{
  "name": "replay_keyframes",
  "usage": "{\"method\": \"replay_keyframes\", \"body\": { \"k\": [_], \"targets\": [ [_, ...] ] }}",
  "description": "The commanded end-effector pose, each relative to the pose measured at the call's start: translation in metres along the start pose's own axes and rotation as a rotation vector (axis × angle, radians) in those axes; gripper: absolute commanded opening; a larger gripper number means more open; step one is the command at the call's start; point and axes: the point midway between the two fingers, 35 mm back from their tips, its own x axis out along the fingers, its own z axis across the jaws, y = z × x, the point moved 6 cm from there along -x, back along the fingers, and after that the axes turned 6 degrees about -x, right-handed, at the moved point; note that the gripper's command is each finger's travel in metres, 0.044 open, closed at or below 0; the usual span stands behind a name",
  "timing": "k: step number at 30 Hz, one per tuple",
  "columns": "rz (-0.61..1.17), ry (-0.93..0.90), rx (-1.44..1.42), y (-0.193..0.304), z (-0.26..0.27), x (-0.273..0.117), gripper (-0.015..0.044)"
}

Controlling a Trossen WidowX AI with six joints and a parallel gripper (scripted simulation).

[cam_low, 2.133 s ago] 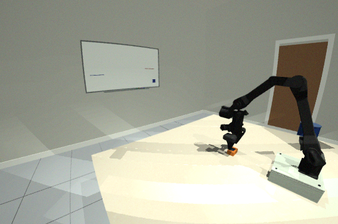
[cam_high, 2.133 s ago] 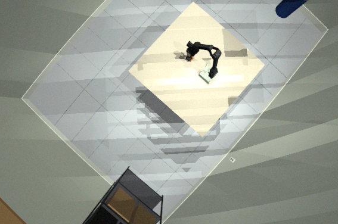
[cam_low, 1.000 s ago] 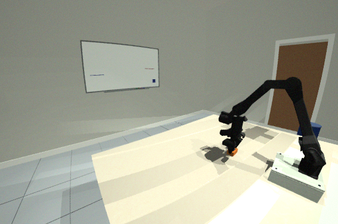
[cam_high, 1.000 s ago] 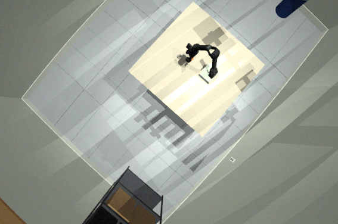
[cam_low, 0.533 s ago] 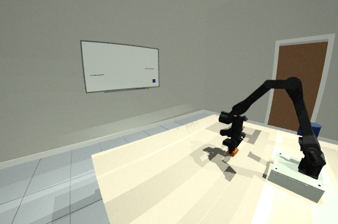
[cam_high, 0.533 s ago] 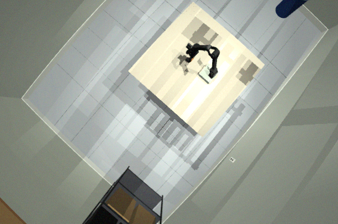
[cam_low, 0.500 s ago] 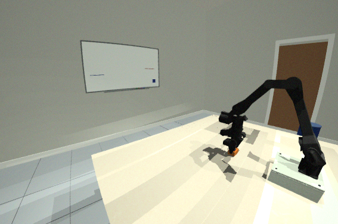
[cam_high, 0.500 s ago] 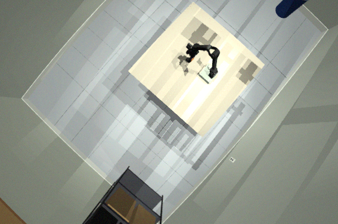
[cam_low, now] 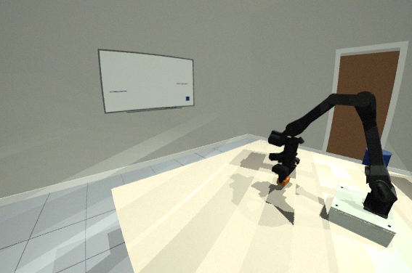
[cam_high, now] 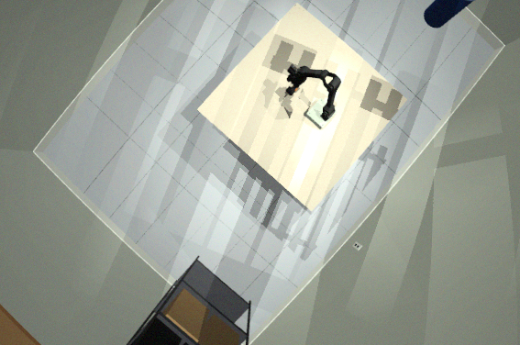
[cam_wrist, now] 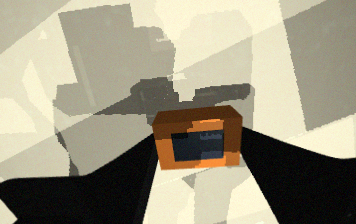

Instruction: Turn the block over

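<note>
- The claw (cam_wrist: 200, 145) is clenched on the orange block (cam_wrist: 197, 137), one dark finger pressed to each side of it.
- The wrist view alone shows the block's marked side: a dark blue panel facing the camera, framed in orange.
- In the exterior view the block (cam_low: 283, 180) is only a small orange patch under the claw (cam_low: 283, 178), low over the cream surface (cam_low: 206, 225); whether it touches the surface or hangs just above it cannot be told.
- The exterior view shows the whole arm arching from its pale base box (cam_low: 358, 221) at the right of the surface, and a whiteboard (cam_low: 146, 80) and brown door (cam_low: 362, 102) on the walls behind.
- From the top view the block is a faint speck (cam_high: 295, 91) beside the arm's tip; its faces cannot be made out.
- Only the top view shows a dark shelf cart (cam_high: 200, 312) on the floor, well apart from the surface, with brown boxes (cam_high: 186, 307) inside it.
</note>
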Motion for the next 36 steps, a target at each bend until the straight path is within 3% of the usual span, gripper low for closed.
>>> {"method": "replay_keyframes", "body": {
  "k": [1, 29, 36],
  "targets": [
    [-0.069, 0.007, -0.003, 0.004, 0.000, 0.001, 0.0000],
    [-0.521, 0.054, -0.004, 0.038, 0.004, 0.009, 0.0000],
    [-0.531, 0.055, -0.005, 0.039, 0.004, 0.009, 0.0000]
  ]
}}
